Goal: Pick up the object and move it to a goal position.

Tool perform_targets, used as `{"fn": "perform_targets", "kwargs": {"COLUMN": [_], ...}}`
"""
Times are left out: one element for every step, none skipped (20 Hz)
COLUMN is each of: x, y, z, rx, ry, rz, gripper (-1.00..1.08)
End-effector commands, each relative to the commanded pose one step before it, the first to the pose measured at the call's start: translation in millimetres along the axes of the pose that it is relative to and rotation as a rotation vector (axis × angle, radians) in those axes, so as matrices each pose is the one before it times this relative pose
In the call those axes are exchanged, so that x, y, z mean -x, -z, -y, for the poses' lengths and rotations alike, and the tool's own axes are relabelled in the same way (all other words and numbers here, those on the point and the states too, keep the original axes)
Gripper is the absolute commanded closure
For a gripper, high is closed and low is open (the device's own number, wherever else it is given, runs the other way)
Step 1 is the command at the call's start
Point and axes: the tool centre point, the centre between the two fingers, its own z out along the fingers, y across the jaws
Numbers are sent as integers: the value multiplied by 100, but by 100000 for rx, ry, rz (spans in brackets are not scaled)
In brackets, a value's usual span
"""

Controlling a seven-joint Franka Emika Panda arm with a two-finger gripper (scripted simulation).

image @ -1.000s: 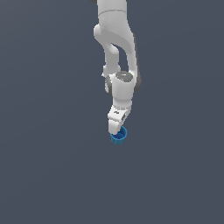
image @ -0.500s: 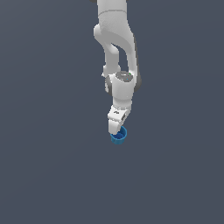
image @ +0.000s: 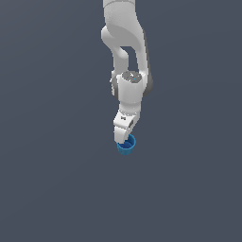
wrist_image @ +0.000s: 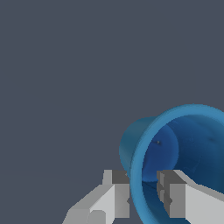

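Under arm's tip, gripper pinches blue cup by rim wall, one finger inside, other outside. Gripper and cup shifted slightly together over past second: grasp looks settled, lift toward goal likely next. Goal marker not visible.

Blue cup rim pinched between the gripper fingers, hollow inside showing.

The tabletop lies bare and flat on the exterior view's left and right, near and far. The only object is the blue cup, whose rim sits between the fingers of the gripper.
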Motion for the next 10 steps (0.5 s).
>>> {"fn": "perform_targets", "kwargs": {"x": [166,115,99,126,109,124,127,128,126,114], "y": [1590,695,730,793,824,876,909,925,895,838], "z": [-1006,-423,-440,-482,-499,-533,-557,-570,-552,-523], "rx": [319,0,-46,0,-56,-32,-31,-31,0,-42], "ry": [41,0,40,0,38,18,15,12,0,10], "rz": [-192,0,-33,0,-51,-33,-35,-36,0,-54], "gripper": [108,108,108,108,108,108,108,108,108,108]}}
